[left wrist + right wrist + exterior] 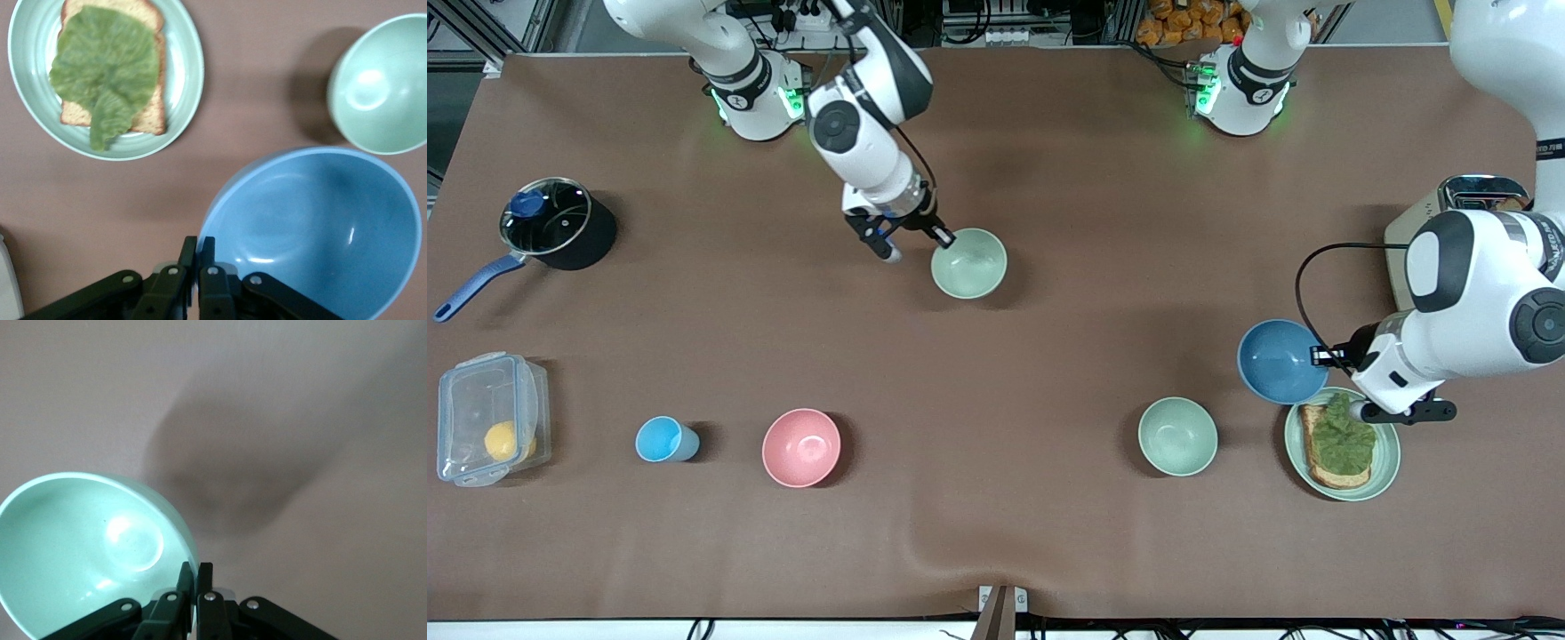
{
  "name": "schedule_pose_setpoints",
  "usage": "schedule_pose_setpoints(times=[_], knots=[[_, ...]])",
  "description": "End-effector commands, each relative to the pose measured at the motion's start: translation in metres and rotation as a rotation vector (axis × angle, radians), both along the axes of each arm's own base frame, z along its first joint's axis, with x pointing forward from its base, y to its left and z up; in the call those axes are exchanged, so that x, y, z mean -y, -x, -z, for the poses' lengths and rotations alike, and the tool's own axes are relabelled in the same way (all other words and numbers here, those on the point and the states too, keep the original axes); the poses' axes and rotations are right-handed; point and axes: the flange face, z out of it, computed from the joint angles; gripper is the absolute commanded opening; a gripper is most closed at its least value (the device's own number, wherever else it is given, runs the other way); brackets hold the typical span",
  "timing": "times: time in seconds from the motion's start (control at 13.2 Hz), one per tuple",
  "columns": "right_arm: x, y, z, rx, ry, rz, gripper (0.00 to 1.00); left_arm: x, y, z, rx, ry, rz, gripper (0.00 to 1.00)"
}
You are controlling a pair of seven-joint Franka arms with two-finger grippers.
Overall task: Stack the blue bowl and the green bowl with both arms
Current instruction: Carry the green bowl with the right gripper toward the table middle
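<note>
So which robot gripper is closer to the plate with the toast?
The left one. The left gripper holds the blue bowl by its rim beside the toast plate. The right gripper is way off, holding a green bowl mid-table.

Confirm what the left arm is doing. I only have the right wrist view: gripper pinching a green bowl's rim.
Observer: The left gripper is shut on the blue bowl at its rim, holding it up off the table next to the toast plate.
Operator: Any other green bowl around?
Observer: Yes, a second green bowl sits on the table beside the toast plate, toward the right arm's end.
Operator: Mine over anything?
Observer: The green bowl in the right gripper is over only the table's middle.
</note>
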Motion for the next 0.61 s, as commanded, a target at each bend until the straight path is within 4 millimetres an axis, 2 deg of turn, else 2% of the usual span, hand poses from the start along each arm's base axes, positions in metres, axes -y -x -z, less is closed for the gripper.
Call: schedule_pose_setpoints(times=[0.0, 0.15, 0.23, 0.38, 0.53], knots=[[-0.017, 0.004, 0.01, 0.003, -0.015, 0.045, 0.0, 0.021, -0.002, -0.007, -0.014, 0.03, -0.018, 0.0], [-0.035, 0.018, 0.025, 0.012, -0.012, 0.046, 0.0, 0.017, -0.003, 0.007, -0.035, 0.038, -0.033, 0.0], [-0.04, 0.021, 0.031, 0.024, -0.015, 0.054, 0.0, 0.023, -0.003, 0.008, -0.038, 0.049, -0.032, 0.0], [-0.04, 0.021, 0.036, 0.027, -0.013, 0.059, 0.0, 0.025, -0.003, 0.006, -0.039, 0.061, -0.041, 0.0], [-0.046, 0.029, 0.044, 0.029, -0.006, 0.047, 0.0, 0.037, -0.006, -0.003, -0.02, 0.073, -0.03, 0.0]])
